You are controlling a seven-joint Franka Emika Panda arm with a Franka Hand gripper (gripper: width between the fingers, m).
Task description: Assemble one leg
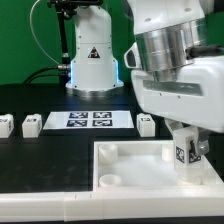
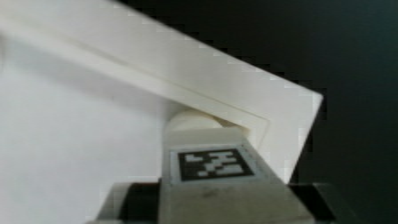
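My gripper (image 1: 184, 156) is shut on a leg (image 1: 183, 152), a small white block with a black-and-white tag on its side. It holds the leg upright over the near right corner of the large white square panel (image 1: 130, 165). In the wrist view the leg (image 2: 210, 160) sits between my dark fingers (image 2: 139, 200), its tip at a round corner socket (image 2: 210, 120) of the panel (image 2: 89, 140). Whether the tip is seated in the socket, I cannot tell.
The marker board (image 1: 88, 121) lies behind the panel. Three more legs stand on the black table: two at the exterior view's left (image 1: 5, 125) (image 1: 30, 126) and one right of the marker board (image 1: 147, 124). The robot base (image 1: 92, 60) stands at the back.
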